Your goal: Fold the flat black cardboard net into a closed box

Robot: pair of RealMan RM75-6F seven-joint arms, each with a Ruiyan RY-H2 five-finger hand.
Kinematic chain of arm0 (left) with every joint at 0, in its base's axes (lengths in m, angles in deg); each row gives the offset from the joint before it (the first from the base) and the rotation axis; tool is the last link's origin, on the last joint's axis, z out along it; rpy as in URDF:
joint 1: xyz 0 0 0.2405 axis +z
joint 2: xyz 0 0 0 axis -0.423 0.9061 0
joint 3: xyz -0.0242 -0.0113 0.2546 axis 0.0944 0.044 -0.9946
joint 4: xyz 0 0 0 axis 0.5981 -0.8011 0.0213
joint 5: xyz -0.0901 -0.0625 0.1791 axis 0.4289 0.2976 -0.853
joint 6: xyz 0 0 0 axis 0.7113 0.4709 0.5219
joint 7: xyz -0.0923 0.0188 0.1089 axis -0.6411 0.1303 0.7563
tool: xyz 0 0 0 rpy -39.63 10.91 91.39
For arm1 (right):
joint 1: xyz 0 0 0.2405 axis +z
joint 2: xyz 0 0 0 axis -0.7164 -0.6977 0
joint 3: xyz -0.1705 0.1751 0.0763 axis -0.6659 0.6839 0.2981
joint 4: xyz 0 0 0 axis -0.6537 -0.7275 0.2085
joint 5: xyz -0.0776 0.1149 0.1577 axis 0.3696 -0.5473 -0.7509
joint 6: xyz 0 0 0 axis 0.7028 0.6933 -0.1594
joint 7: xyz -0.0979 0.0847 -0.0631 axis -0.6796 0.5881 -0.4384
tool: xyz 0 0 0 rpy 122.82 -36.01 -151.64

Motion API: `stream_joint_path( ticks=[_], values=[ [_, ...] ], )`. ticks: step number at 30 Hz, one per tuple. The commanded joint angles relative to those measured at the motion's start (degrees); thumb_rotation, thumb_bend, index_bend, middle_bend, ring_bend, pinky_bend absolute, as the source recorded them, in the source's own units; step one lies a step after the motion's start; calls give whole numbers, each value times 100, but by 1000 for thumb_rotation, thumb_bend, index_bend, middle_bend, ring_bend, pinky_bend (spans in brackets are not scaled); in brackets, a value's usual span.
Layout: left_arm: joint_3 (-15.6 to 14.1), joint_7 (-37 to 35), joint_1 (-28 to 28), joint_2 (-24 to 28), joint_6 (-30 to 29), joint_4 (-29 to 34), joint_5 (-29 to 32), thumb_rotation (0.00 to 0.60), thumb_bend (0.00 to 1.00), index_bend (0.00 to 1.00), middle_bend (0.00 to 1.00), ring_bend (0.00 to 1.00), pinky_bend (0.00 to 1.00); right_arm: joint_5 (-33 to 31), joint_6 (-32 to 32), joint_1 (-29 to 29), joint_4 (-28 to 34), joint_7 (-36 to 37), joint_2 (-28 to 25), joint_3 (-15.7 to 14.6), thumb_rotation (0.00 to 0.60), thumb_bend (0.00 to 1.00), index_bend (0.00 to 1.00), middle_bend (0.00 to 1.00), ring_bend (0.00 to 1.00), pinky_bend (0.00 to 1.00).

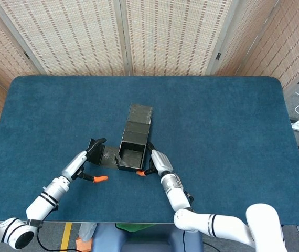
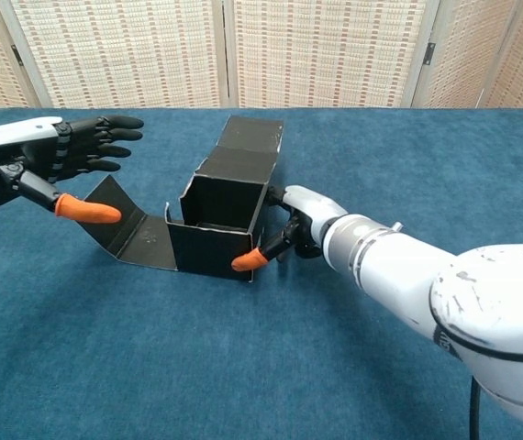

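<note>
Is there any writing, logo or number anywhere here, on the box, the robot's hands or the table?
None can be read.
Black cardboard box: black with a small white label on its right side, no print visible.
Left hand and right hand: no label or number visible, only orange thumb tips.
Blue table: no markings.
Woven screens behind: only a pattern, no text.
</note>
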Motion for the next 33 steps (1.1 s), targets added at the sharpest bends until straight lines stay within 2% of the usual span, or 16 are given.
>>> stream_joint_path(
  ticks=[1,6,7,9,10,12,14,16,18,20,25,28,33],
  values=[
    [-8,20,4,-3,2,-8,20,600,187,0,0,0,24,199,-71,35,-326,153,196,47,600,0,0,71,653,1000],
    [-18,35,45,-2,-64,-18,40,600,188,0,0,0,26,568,3,98,-922,512,603,218,600,35,13,206,694,1000],
    [-11,68,72,-13,-116,-17,60,600,189,0,0,0,31,648,25,119,-1051,588,688,256,600,77,49,259,706,1000],
    [43,227,163,-69,-324,-23,143,600,190,0,0,0,56,858,117,173,-1346,794,874,375,600,183,188,384,733,1000],
    [75,343,215,-106,-456,-30,180,600,191,5,0,12,112,951,129,195,-1454,883,923,415,600,230,266,445,746,1000],
    [168,651,354,-223,-852,-57,235,600,190,70,39,148,284,1076,115,220,-1603,1101,977,554,600,289,390,548,765,1000],
    [192,849,445,-287,-1108,-71,201,600,202,283,254,468,590,1088,6,204,-1543,1302,919,705,600,319,444,595,771,1000],
    [126,1019,496,-272,-1268,-100,18,600,221,460,420,634,775,1015,-205,126,-1260,1551,734,899,600,337,468,615,772,1000],
    [-1,1098,506,-217,-1317,-123,-230,600,228,547,506,753,879,940,-446,21,-903,1760,489,1028,600,346,486,630,772,1000],
    [-319,824,407,-3,-1154,-80,-772,600,237,580,560,844,955,835,-713,-117,-405,1978,143,1180,600,345,489,633,772,1000],
    [-960,-80,-84,297,-632,-186,-1869,600,242,572,553,878,983,619,-1155,-412,544,2326,-538,1318,600,346,489,632,772,1000],
    [-1037,-23,-267,96,-440,-478,-1990,600,244,531,523,879,983,528,-1428,-628,1078,2592,-948,1340,600,345,489,632,772,1000],
    [-1012,-46,-457,-188,-71,-797,-1706,600,247,503,497,879,983,607,-1871,-1066,1821,3109,-1611,1320,600,345,489,632,772,1000]
  ],
)
